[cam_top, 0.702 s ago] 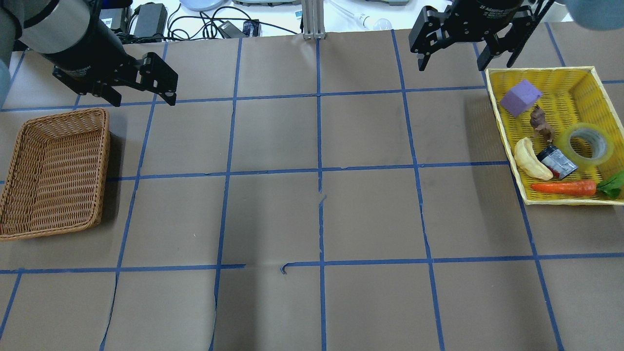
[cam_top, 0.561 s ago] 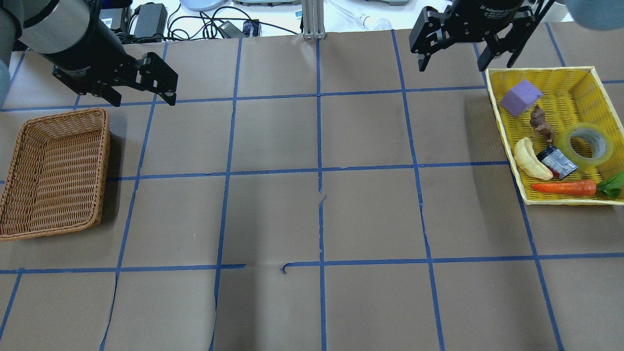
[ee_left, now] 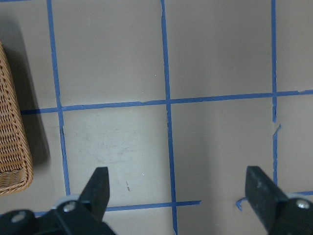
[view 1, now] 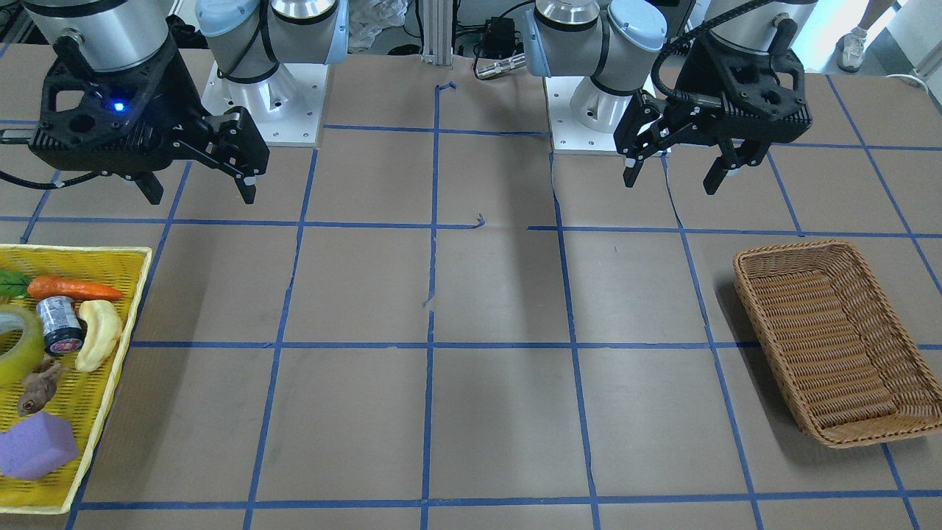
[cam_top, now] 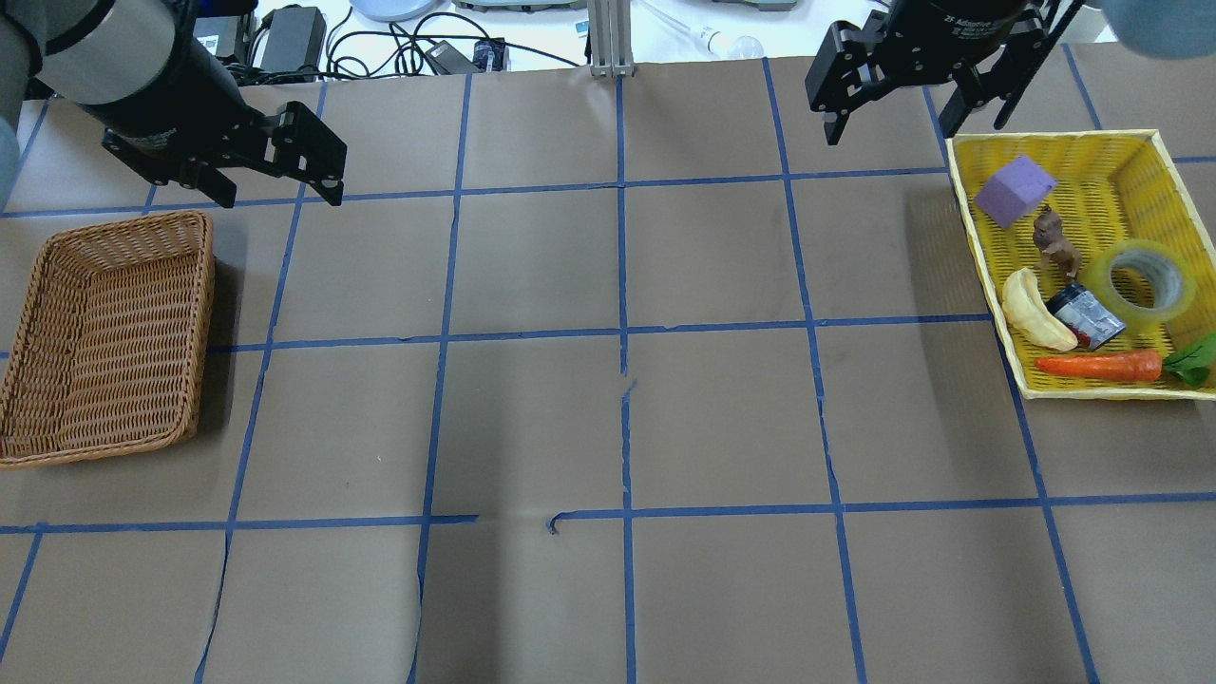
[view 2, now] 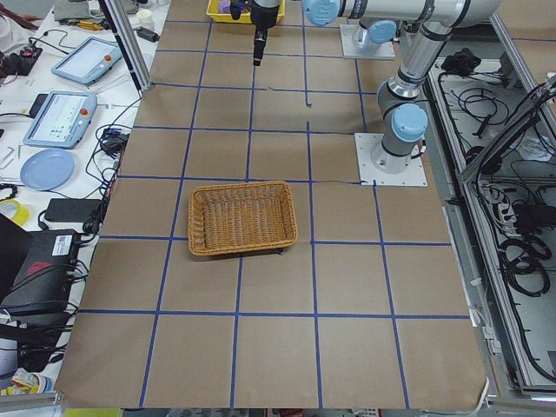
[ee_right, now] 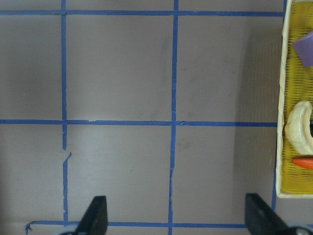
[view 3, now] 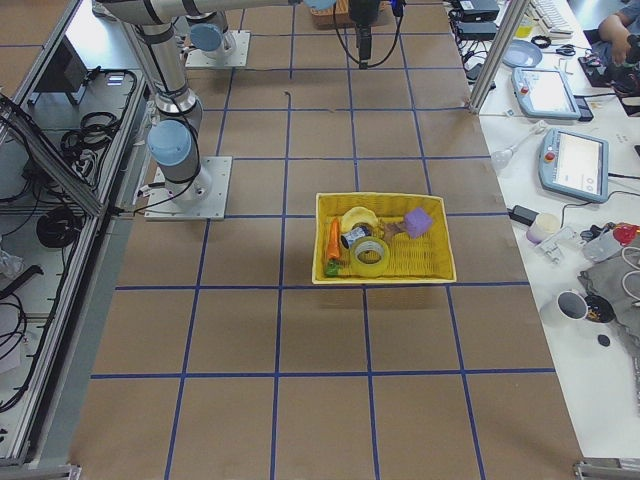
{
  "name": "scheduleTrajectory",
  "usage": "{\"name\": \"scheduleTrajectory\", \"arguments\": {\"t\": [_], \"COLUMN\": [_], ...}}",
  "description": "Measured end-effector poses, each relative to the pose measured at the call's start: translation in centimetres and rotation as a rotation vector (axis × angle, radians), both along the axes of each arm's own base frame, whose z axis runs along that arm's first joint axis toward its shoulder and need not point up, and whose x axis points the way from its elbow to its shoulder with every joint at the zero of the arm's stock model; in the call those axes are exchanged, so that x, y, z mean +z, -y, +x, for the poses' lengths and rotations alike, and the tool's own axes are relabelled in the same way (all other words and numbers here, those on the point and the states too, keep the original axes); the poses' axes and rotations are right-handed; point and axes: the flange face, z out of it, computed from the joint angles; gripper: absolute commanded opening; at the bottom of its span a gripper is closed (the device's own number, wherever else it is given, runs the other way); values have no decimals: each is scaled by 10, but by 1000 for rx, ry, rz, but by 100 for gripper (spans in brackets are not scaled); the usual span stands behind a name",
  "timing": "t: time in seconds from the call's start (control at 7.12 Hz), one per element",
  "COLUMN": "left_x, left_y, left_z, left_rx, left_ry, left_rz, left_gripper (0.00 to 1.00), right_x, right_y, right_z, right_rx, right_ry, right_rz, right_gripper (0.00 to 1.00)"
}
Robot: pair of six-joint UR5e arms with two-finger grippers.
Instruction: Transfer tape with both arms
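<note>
The tape [cam_top: 1145,275] is a yellow-green roll lying flat in the yellow basket [cam_top: 1054,136] at the table's right. It also shows in the front view [view 1: 15,346] and the right side view [view 3: 370,253]. My right gripper [cam_top: 893,128] hangs open and empty above the table, just left of the yellow basket's far corner; its wrist view [ee_right: 176,205] shows bare table between the jaws. My left gripper [cam_top: 282,195] is open and empty above the table, beyond the wicker basket [cam_top: 204,313]; its wrist view [ee_left: 178,181] shows table and the edge of the wicker basket.
The yellow basket also holds a purple block [cam_top: 1015,190], a brown figure [cam_top: 1054,242], a banana [cam_top: 1035,309], a dark can [cam_top: 1083,315] and a carrot [cam_top: 1102,364]. The wicker basket has nothing in it. Cables and devices lie beyond the table's far edge.
My right gripper has shifted slightly to the right, towards the yellow basket's far corner. The left arm and the objects have not moved.
</note>
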Motion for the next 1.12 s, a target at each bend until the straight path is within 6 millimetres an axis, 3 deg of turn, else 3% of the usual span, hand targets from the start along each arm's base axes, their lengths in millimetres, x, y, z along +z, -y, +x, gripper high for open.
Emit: {"name": "scheduleTrajectory", "arguments": {"t": [1.12], "left_x": [0], "left_y": [0], "left_z": [0], "left_rx": [0], "left_ry": [-2], "left_rz": [0], "left_gripper": [100], "right_x": [-1], "right_y": [1], "right_z": [-1], "right_rx": [22], "right_ry": [-15], "right_rz": [1], "right_gripper": [100]}}
